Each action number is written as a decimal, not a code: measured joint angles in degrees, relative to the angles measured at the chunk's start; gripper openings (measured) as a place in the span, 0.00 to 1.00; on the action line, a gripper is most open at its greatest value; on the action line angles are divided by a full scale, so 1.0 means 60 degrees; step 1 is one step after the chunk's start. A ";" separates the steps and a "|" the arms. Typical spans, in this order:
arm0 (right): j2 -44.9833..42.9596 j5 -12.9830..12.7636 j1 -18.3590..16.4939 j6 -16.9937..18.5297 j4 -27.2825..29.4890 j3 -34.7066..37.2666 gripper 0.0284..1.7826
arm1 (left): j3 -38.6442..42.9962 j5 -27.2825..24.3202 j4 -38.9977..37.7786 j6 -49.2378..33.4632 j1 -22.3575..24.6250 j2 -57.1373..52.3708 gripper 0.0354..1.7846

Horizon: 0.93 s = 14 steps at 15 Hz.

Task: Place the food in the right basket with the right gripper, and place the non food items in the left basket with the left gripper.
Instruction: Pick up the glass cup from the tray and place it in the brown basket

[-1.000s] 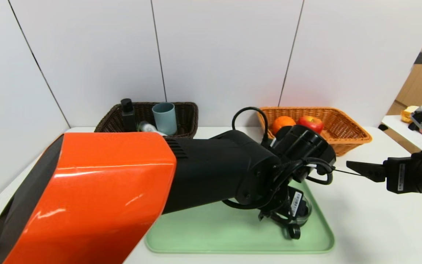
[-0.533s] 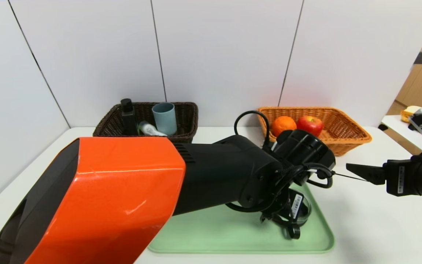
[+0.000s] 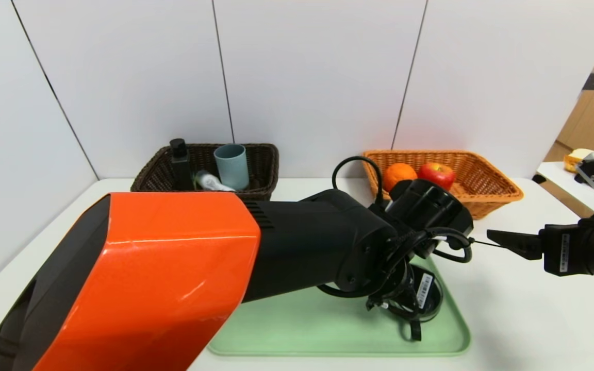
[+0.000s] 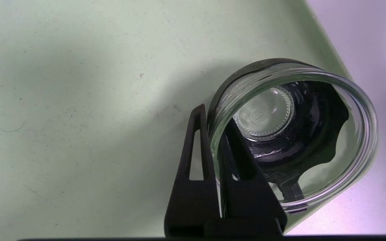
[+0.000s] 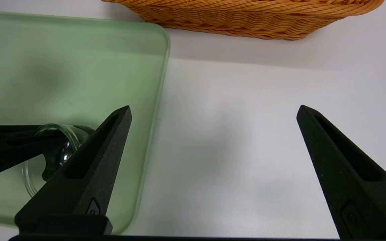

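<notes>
White wall panels back a white counter (image 3: 508, 319) carrying a green tray (image 3: 302, 330) and two wicker baskets. Left claw (image 4: 215, 147), closed, pinches the wall of the clear glass dish (image 4: 354, 147) near the tray's right edge: one finger (image 4: 196, 147) lies outside the glass, the other inside, against the black-wrapped wall (image 4: 313, 140). In the left wrist view the dish appears tilted, its mouth turned toward the camera.

Risk, judged from this hold: a thin grip on one side of smooth glass may slip or let the dish swing when lifted; the carry to the left basket (image 3: 261, 165) crosses most of the counter.

Right claw (image 5: 213, 140), fingers spread wide and holding nothing, hovers over bare counter just beside the tray, clear of the right basket (image 3: 488, 190).

Already sorted: orange (image 3: 398, 173) and apple (image 3: 436, 173) in the right basket; black bottle (image 3: 178, 159), small clear bottle (image 3: 208, 180) and teal cup (image 3: 231, 165) in the left basket.

Writing: a white barcode label on the left wrist camera and another on the right claw body, neither legible; an embossed mark in the glass base, unreadable.
</notes>
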 joint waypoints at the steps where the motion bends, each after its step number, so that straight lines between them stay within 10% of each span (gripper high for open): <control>1: 0.0000 0.0000 0.0018 0.0000 0.0000 0.0000 0.95 | 0.0004 -0.0004 0.0002 -0.0014 0.0006 -0.0004 0.03; 14: 0.0008 -0.0010 0.0175 -0.0008 -0.0008 0.0069 0.95 | -0.0100 -0.0238 0.0053 -0.0673 0.1306 -0.2499 0.03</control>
